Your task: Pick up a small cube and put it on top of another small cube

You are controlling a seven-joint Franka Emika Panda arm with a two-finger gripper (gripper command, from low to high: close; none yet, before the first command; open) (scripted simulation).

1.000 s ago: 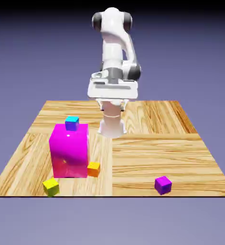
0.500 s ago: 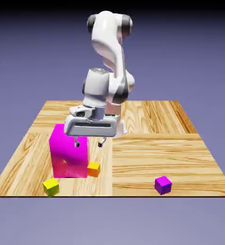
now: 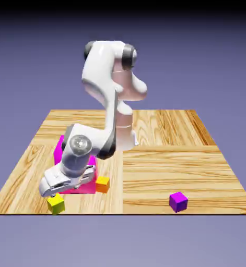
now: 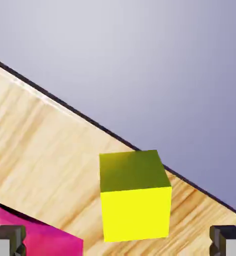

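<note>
Yellow-green cube sits below the open, tilted end effector.

We see a plain yellow-green cube near the table's front edge, and a same-sized orange cube beside the magenta block.

You have bright, even light on the table; glossy highlights on the white arm; backdrop black along the exterior view's top; hand view sharp, the cube's side darker than its vivid top face.
</note>
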